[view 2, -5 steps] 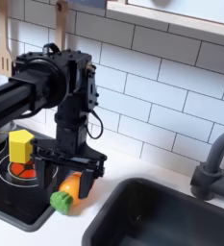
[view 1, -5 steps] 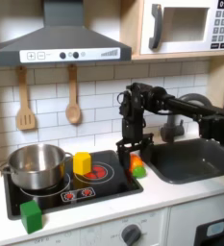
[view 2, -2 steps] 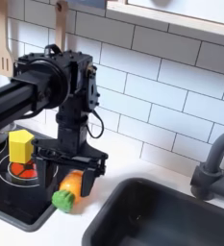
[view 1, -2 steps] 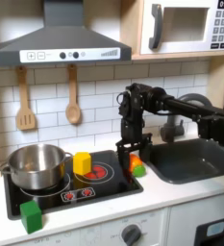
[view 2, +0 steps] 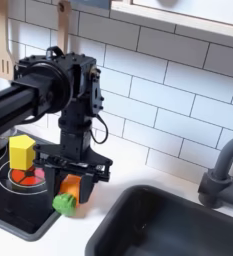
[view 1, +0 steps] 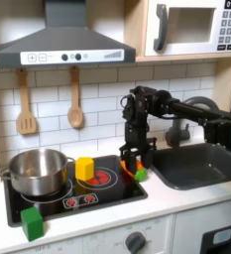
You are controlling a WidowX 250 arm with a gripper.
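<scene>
the gripper hangs low by the right end of the stove, its jaws spread apart and set down on either side of the toy carrot. the carrot lies on the counter strip between the stove and the sink, its orange body between the fingers and its green end poking out toward the front in the second exterior view. whether the fingers actually touch it i cannot tell; they look parted, not clamped. in the first exterior view the gripper sits just right of the red burner, with the carrot showing as a small orange and green bit beneath it.

a yellow block stands on the stove to the first exterior view's left of the gripper, near but apart from it. further left is a steel pot, and a green block rests at the front of the counter. a spatula and a wooden spoon hang on the tiled wall, and a faucet rises by the sink.
</scene>
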